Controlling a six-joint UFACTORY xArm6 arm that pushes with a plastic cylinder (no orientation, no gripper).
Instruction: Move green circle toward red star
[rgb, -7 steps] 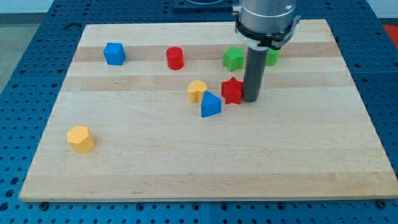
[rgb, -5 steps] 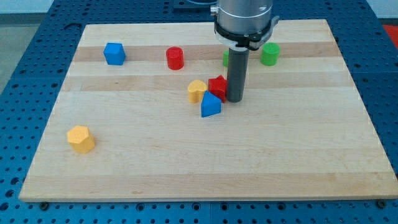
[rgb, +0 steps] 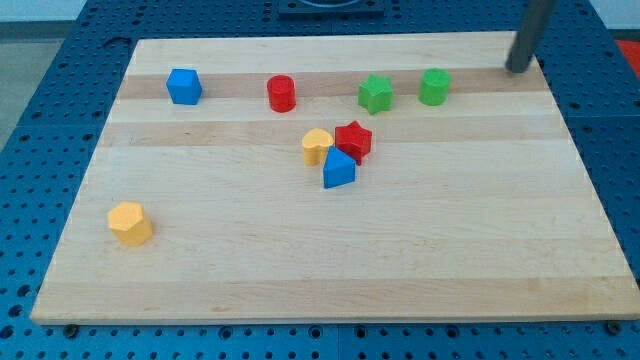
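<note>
- Still unmoved, the green circular block sits near the wooden board's top right, well apart from the red star block.
- My tip stands right of it, touching nothing; no claw fitted.

Matt wood board, blue pegboard

One camera is looking down at an angle, from the near edge, taking in the whole pale wooden board.
</note>
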